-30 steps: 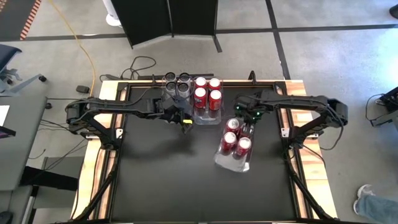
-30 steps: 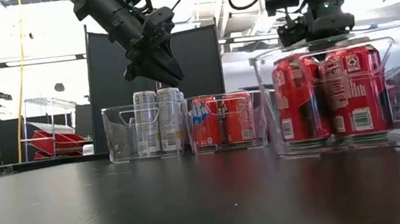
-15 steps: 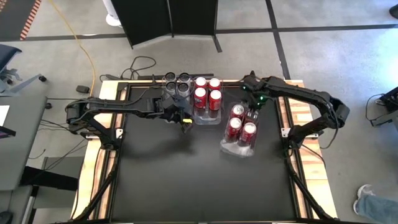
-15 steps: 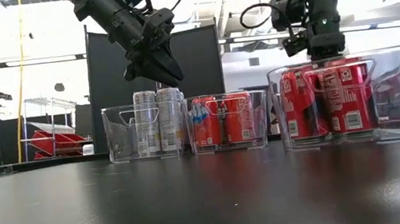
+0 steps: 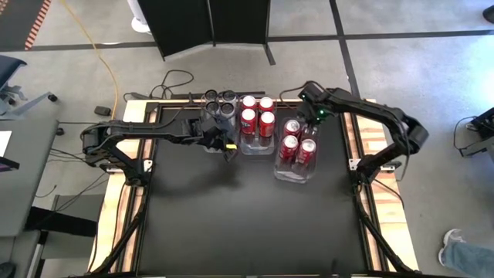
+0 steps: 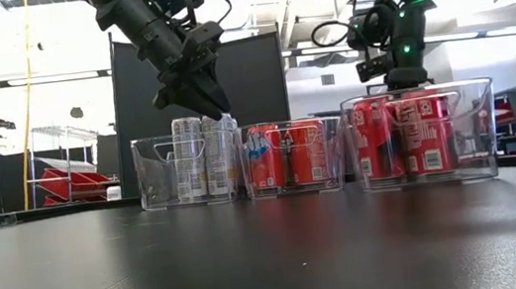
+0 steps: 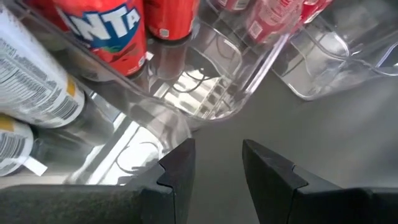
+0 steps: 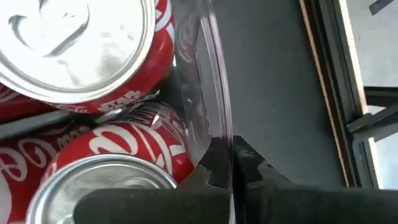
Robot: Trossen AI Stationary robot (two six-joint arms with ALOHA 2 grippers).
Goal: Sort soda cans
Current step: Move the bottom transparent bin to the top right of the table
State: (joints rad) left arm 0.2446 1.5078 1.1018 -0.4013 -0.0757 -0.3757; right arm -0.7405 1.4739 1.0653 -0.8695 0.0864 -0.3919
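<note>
Dragged toward the desk's far edge, the bin (image 5: pixel 296 171) of red cans (image 5: pixel 297 144) stays pinched by right gripper (image 8: pixel 231 163); left gripper (image 7: pixel 216 163) hovers unclenched, holding nothing.

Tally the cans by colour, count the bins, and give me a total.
red cans: 8
silver cans: 4
bins: 3
Total: 15
</note>
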